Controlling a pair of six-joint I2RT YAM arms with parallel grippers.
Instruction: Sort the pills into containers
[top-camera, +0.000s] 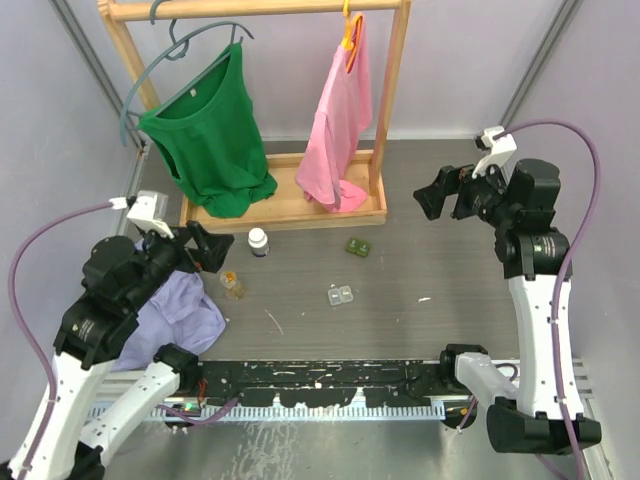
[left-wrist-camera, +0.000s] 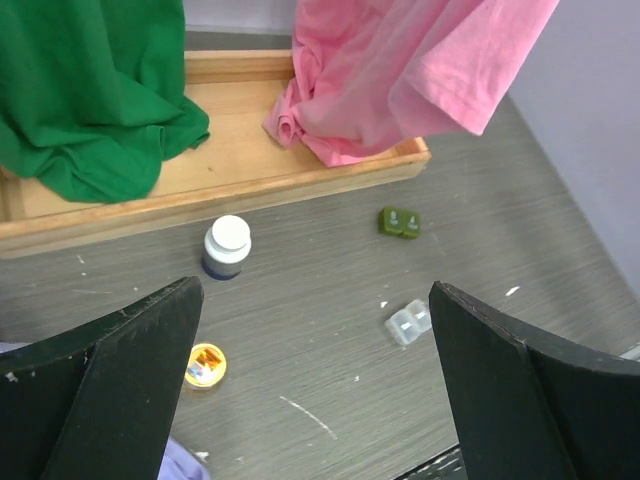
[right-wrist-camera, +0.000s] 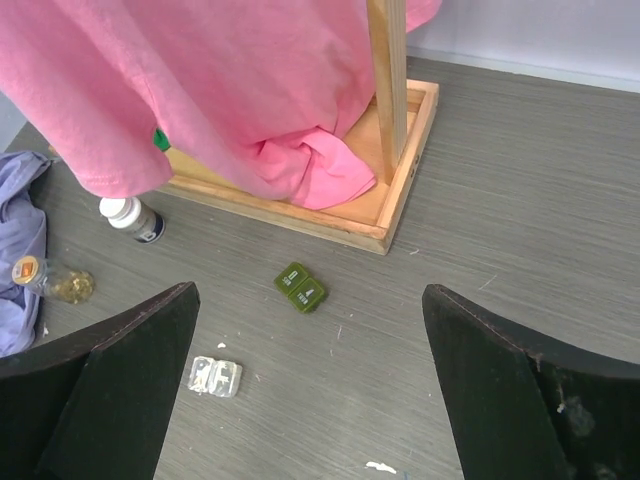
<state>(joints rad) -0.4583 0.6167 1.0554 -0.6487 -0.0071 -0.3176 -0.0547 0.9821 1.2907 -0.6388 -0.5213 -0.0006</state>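
Left pincer (top-camera: 207, 250) spread wide, aloft; right pincer (top-camera: 445, 197) same.

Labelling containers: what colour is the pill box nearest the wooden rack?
That flat pill box is dark green; right wrist view.

— Is it bright where you are?
— Yes. Soft light from above falls evenly on my worktop (top-camera: 400, 290). Shadows are small and faint.
— Is anything fuzzy?
— My left hand (left-wrist-camera: 315, 285) looks dark and a bit soft up close. The rest is sharp.
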